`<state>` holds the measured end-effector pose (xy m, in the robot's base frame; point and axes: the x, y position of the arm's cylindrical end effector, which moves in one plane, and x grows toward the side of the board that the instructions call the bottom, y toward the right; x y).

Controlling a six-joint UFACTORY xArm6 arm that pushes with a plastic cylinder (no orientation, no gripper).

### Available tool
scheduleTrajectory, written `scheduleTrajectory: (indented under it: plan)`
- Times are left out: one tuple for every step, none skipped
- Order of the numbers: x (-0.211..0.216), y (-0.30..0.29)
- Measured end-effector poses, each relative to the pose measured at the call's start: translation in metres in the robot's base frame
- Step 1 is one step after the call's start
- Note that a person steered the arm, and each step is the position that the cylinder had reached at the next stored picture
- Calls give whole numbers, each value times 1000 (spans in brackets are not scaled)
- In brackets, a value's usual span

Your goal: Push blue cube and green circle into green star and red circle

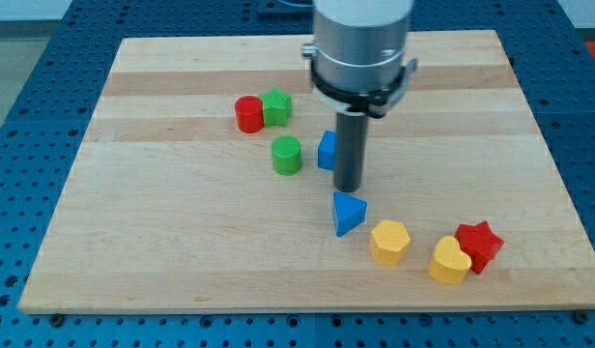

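**tip set against the blue cube, pair not yet at the targets**

camera view: my tip [348,188], the lower end of a straight dark rod with no jaws to open or close, stands on the pale wooden board [162,261] and grips nothing. it sits just at the view's right side of the small blue plastic cube [325,151], touching it or nearly so; the rod hides part of the cube, so contact cannot be confirmed. the green plastic cylinder, the task's green circle [287,155], stands just to the view's left of the cube, a narrow gap between them. further toward the view's upper left, the green star-shaped block [276,106] and the red cylinder, the red circle [248,114], touch side by side, apart from the other pair.

risks, as i judge them: a push toward the view's left may send the green circle rolling off the cube's face, since the round side offers little to bear on, and the two could split. the targets lie up and left, so a straight leftward push would pass below them. the blue triangular block [349,213] lies just below my tip and could be clipped.

count: two blue blocks, two green, two red including a red star [479,244], two yellow, namely a yellow hexagonal block [389,242] and a yellow heart-shaped block [449,260]; eight in all.
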<state>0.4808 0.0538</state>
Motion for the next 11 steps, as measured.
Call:
scheduleTrajectory:
  plan:
    - [-4,27]
    - [-27,6]
    - [-55,-48]
    - [-73,-86]
    - [-73,-72]
    - [-67,-34]
    - [-48,-9]
    - [-15,-26]
    - [-14,-87]
    - [-30,-138]
    - [-43,-145]
